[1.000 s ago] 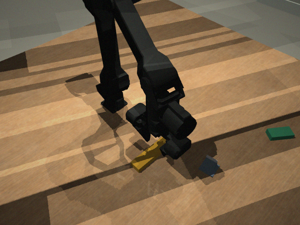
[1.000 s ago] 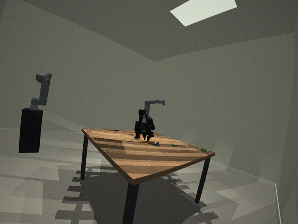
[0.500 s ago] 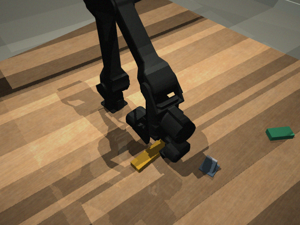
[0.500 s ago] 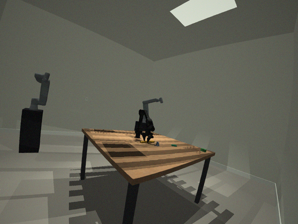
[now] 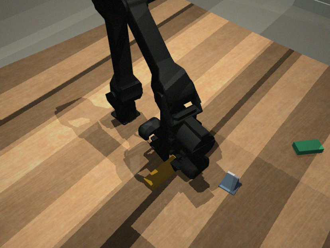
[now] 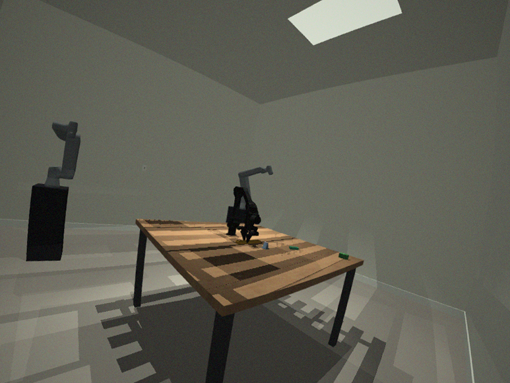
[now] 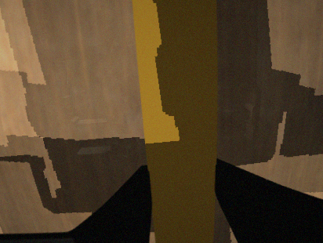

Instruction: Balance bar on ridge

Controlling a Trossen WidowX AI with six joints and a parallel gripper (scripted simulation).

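The yellow bar point(image 5: 160, 176) point(image 7: 188, 98) lies flat at table height below my gripper; I see no gap under it. In the exterior view it is small and partly shaded. My gripper point(image 5: 171, 163) point(image 7: 179, 170) is shut on the bar, one black finger against each long side in the wrist view. In the top view the gripper hides the bar's far end. The blue-grey ridge point(image 5: 229, 182) point(image 6: 265, 245) stands upright on its base plate, right of the gripper in the top view, with nothing on it. The ridge is outside the wrist view.
A green block point(image 5: 308, 146) lies beyond the ridge at the right of the top view. The exterior view shows two green blocks, one point(image 6: 293, 247) nearer the ridge, the other point(image 6: 343, 255) near the table corner. Grey arms stand behind the table and at far left.
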